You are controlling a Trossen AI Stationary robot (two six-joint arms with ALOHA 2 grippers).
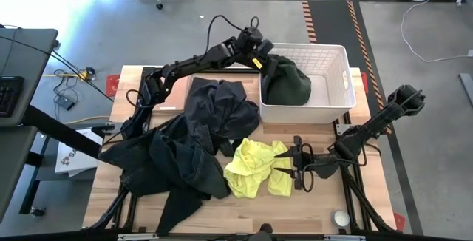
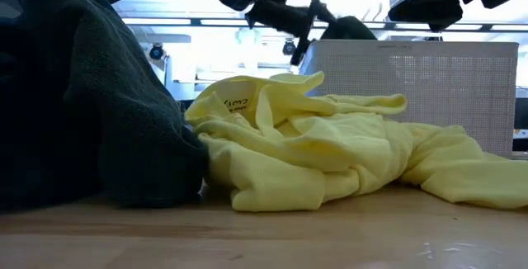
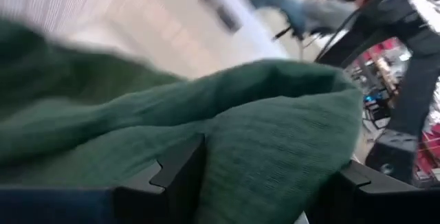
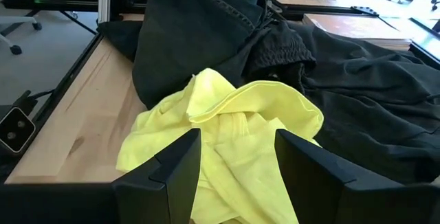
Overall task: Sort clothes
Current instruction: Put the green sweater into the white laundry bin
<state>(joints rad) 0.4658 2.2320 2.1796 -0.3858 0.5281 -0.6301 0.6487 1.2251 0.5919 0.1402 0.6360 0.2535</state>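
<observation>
My left gripper (image 1: 264, 55) is over the far left corner of the white lattice basket (image 1: 325, 46), shut on a dark green garment (image 1: 288, 82) whose bulk lies in the basket. A neon yellow garment (image 1: 251, 168) lies crumpled on the table's near middle. My right gripper (image 1: 290, 165) is open at its right edge, well above the table. In the right wrist view (image 4: 237, 148) its fingers stand on either side of the yellow cloth (image 4: 234, 121). A heap of black and dark grey clothes (image 1: 192, 134) lies left of it. My left gripper holds a thick fold of the dark green garment (image 3: 275, 135) between its two fingers (image 3: 180, 172); how many layers, I cannot tell. The garment hangs from the gripper and its lower bulk (image 1: 290, 87) rests inside the basket.
The basket stands at the table's far right. A flat tan board (image 1: 194, 84) lies at the far middle, partly under the dark heap. A small white round thing (image 1: 340, 217) sits at the near right corner. Bare wood shows along the near edge and right of the yellow garment.
</observation>
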